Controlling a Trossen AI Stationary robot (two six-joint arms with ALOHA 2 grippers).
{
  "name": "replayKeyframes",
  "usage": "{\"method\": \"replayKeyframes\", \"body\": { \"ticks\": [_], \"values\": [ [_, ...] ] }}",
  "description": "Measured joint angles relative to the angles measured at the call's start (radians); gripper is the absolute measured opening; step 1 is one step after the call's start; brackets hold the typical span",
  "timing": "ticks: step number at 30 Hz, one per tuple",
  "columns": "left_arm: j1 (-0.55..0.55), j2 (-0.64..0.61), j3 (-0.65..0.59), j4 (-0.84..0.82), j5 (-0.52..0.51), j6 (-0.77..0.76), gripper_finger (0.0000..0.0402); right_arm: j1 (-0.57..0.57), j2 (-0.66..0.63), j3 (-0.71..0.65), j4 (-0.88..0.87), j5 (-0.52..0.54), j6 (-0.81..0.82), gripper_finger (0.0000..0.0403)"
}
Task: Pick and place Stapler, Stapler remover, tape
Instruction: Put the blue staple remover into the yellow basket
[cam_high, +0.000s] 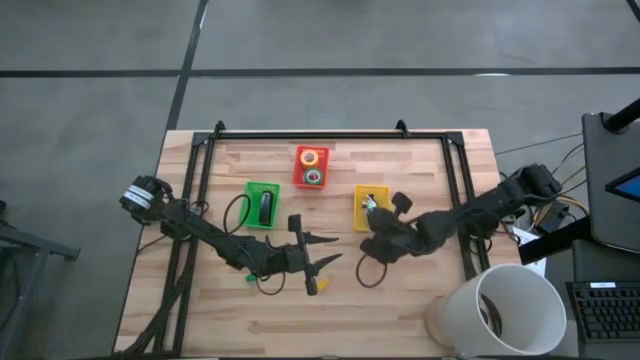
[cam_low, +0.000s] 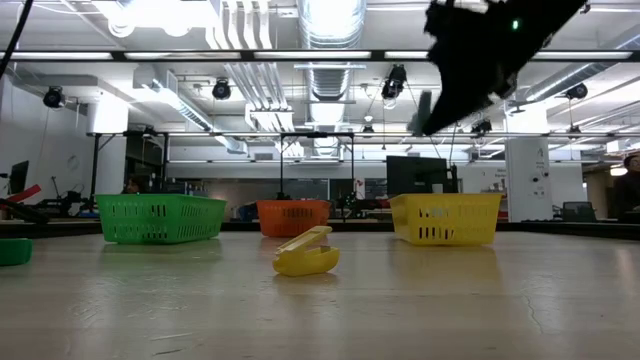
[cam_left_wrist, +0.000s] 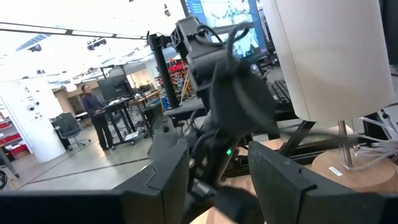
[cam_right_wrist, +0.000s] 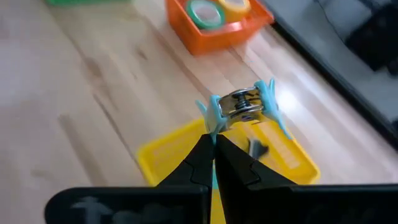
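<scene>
My right gripper (cam_right_wrist: 214, 144) hovers over the yellow bin (cam_high: 360, 215), shut on a teal and silver staple remover (cam_right_wrist: 241, 104). The black stapler (cam_high: 266, 207) lies in the green bin (cam_high: 252, 190). A green tape roll (cam_right_wrist: 204, 11) and a yellow one (cam_right_wrist: 233, 5) lie in the red-orange bin (cam_high: 299, 178). A yellow stapler rests on the bare table, just near of my open left gripper (cam_high: 325, 250), which touches nothing. A small green piece (cam_high: 250, 277) lies beside the left arm. My right gripper pinches the teal staple remover by the end of one teal wing (cam_right_wrist: 211, 121), only at its fingertips (cam_right_wrist: 202, 149). The remover is lifted clear above the yellow bin, its silver claws pointing away from the fingers.
A black frame (cam_high: 330, 133) runs round the far half of the table. A large white lampshade (cam_high: 505, 310) stands at the near right corner. The three bins stand in a row across the middle; bare wood lies toward the near edge (cam_high: 300, 330).
</scene>
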Motion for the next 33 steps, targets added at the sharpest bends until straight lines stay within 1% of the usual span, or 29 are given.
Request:
{"method": "replayKeyframes", "body": {
  "ticks": [8, 11, 16, 19, 29, 33],
  "values": [
    [0.003, 0.000, 0.000, 0.000, 0.000, -0.003, 0.0167, -0.096, 0.000, -0.089, 0.015, -0.065, 0.048, 0.0008],
    [0.004, 0.000, 0.000, 0.000, 0.000, -0.006, 0.0167, -0.125, 0.000, -0.111, 0.034, -0.109, 0.058, 0.0008],
    [0.004, 0.000, 0.000, 0.000, 0.000, -0.006, 0.0167, -0.157, 0.000, -0.146, 0.063, -0.116, 0.054, 0.0008],
    [0.004, 0.000, 0.000, 0.000, 0.000, -0.008, 0.0167, -0.169, 0.000, -0.161, 0.094, -0.120, 0.048, 0.0008],
    [0.005, 0.000, 0.000, -0.001, 0.001, -0.009, 0.0167, -0.171, 0.000, -0.165, 0.120, -0.142, 0.041, 0.0009],
    [0.005, 0.000, 0.000, -0.001, 0.001, -0.009, 0.0167, -0.172, 0.000, -0.165, 0.121, -0.146, 0.040, 0.0021]
  ]
}}
